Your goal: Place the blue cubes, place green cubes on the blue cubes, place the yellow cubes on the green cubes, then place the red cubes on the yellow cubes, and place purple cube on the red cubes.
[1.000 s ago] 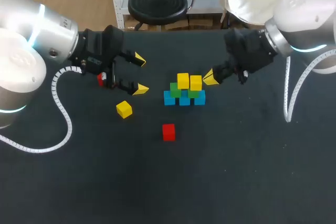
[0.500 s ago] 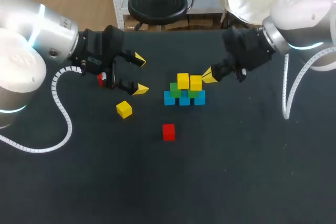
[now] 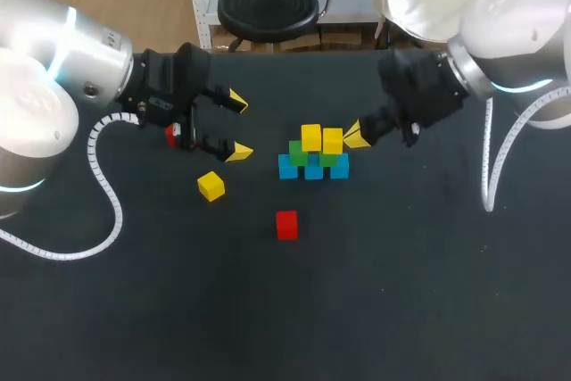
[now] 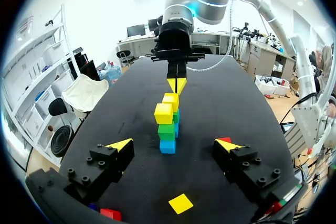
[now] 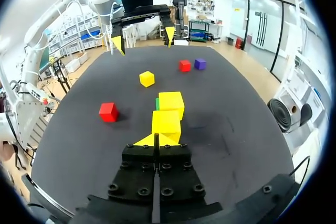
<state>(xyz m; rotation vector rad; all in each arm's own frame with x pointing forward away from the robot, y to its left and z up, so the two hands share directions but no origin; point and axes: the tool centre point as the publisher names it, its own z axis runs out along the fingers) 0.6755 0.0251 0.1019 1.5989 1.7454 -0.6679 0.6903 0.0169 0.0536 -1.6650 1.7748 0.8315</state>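
Note:
Three blue cubes (image 3: 313, 169) stand in a row at mid-table, with green cubes (image 3: 298, 153) on them and two yellow cubes (image 3: 310, 137) on top. My right gripper (image 3: 357, 134) is shut and empty, its tips close beside the right yellow cube (image 5: 166, 122). My left gripper (image 3: 239, 127) hangs open and empty left of the stack (image 4: 166, 129). A loose yellow cube (image 3: 211, 186) and a red cube (image 3: 286, 225) lie in front. A second red cube (image 5: 185, 65) and the purple cube (image 5: 200, 64) lie under the left arm.
The black table (image 3: 410, 292) has wide bare room in front and to the right of the stack. The left arm's white cable (image 3: 105, 186) loops over the table's left part.
My right gripper has shifted only slightly beside the stack. The left arm and all cubes have not moved.

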